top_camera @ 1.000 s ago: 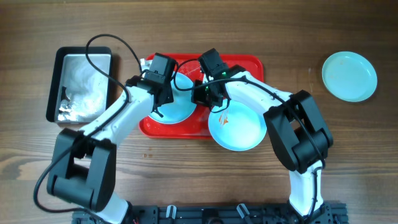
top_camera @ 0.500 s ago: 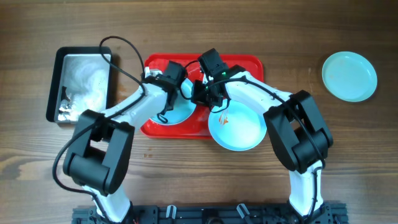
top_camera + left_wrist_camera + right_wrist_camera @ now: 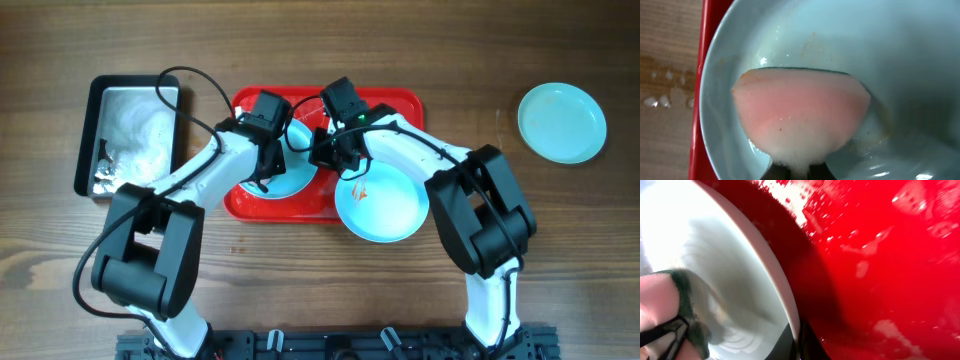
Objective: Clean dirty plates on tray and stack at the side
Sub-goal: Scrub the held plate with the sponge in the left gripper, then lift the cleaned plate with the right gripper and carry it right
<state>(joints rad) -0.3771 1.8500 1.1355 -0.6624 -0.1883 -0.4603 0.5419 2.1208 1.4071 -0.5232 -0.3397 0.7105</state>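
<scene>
A pale blue plate [image 3: 292, 178] lies on the left half of the red tray [image 3: 400, 100]. My left gripper [image 3: 276, 150] is shut on a foamy pink sponge [image 3: 800, 115] with a green scouring face, pressed into this plate [image 3: 900, 60]. My right gripper [image 3: 322, 152] is shut on the plate's right rim; in the right wrist view the rim [image 3: 790, 310] sits pinched between the jaws [image 3: 799, 342]. A second plate [image 3: 385, 210] with orange smears overlaps the tray's front right edge. A third plate [image 3: 562, 122] lies on the table at the far right.
A black-rimmed metal tin [image 3: 130, 137] with foam and wet residue stands left of the tray. Water drops lie on the wood beside the tray's left rim [image 3: 696, 110]. The tray floor [image 3: 880, 255] is wet with foam flecks.
My left gripper slid the sponge to the right across the plate and then back a little left. The right gripper and the plates have stayed put.
</scene>
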